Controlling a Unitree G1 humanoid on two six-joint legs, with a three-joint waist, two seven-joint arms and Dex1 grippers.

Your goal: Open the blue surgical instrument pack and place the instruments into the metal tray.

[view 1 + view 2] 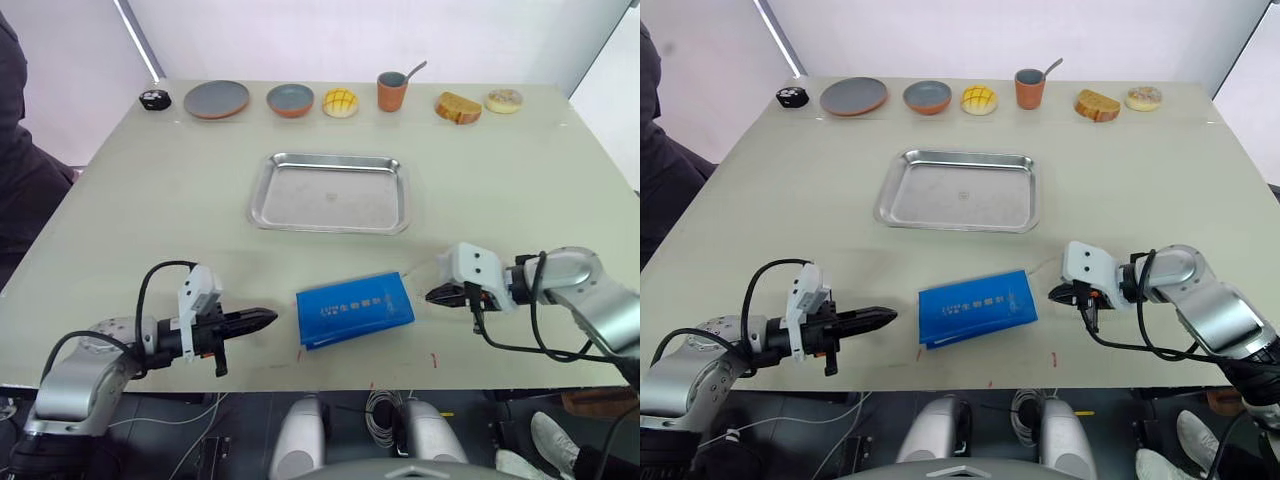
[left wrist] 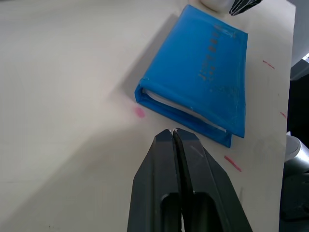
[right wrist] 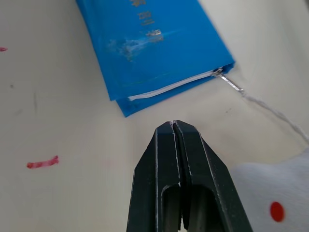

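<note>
While closed, one pack (image 1: 355,308), one tray (image 1: 331,192).

Closed blue pack (image 1: 355,308) flat near empty steel tray (image 1: 331,192).

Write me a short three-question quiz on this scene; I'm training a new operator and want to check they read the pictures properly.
1. True or false: the blue surgical instrument pack already lies open on the table.
2. Which gripper is shut? A. only the left gripper B. only the right gripper C. both
3. Fill in: the metal tray lies between the pack and the row of dishes at the table's far edge, and it holds ____ instruments.

Key
1. False: it lies closed, with both grippers apart from it, one at either end.
2. C: both wrist views show the black fingers pressed together.
3. No: the tray is bare.
</note>
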